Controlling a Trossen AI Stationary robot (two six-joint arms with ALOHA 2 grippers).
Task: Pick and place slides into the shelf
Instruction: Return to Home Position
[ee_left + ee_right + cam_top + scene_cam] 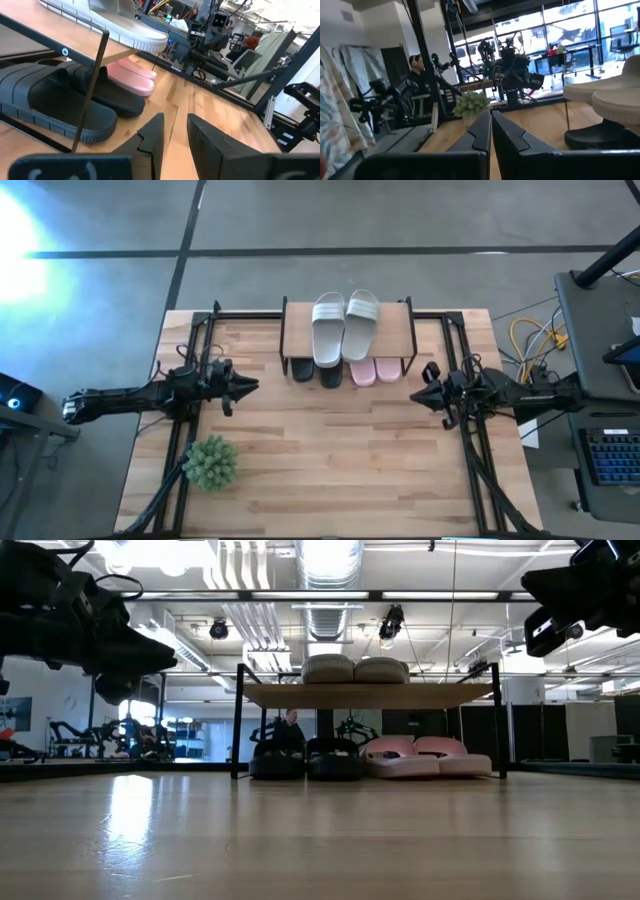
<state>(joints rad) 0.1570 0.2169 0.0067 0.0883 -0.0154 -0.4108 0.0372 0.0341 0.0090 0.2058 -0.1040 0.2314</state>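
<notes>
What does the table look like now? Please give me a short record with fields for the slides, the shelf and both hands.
grey-white slides: pair on top of the shelf
black slides: pair under the shelf, left arm's side
pink slides: pair under the shelf, beside the black pair
left hand: empty, slightly open, raised, clear of the shelf
right hand: empty, shut, raised, clear of the shelf
</notes>
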